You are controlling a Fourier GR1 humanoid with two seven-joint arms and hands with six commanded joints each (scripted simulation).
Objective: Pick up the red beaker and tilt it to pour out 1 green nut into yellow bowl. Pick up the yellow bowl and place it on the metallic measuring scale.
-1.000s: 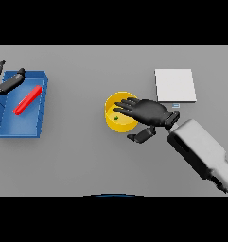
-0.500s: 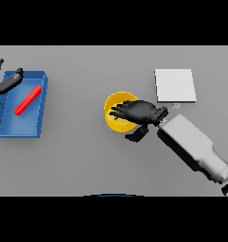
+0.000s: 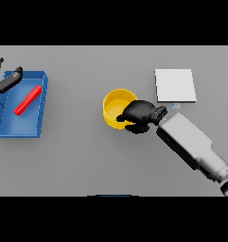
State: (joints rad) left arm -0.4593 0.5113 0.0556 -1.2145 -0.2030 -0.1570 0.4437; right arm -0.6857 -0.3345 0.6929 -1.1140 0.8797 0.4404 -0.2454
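Note:
The yellow bowl [image 3: 114,105] stands mid-table. My right hand [image 3: 140,115] is at its right rim, fingers curled over the edge and thumb outside, gripping the wall. The bowl's inside is partly hidden by the hand; no nut shows. The red beaker [image 3: 27,100] lies on its side in the blue tray [image 3: 16,130] at the left. My left hand [image 3: 5,81] hovers at the tray's upper left corner with relaxed fingers, holding nothing. The metallic measuring scale [image 3: 175,85] sits flat at the right rear, just beyond my right forearm.
The blue tray's walls rise around the beaker at the far left. My right forearm [image 3: 191,145] slants from the lower right toward the bowl.
My right hand has curled its fingers round the bowl's right rim. The bowl has shifted slightly to the back and left; the beaker and left hand have stayed in place.

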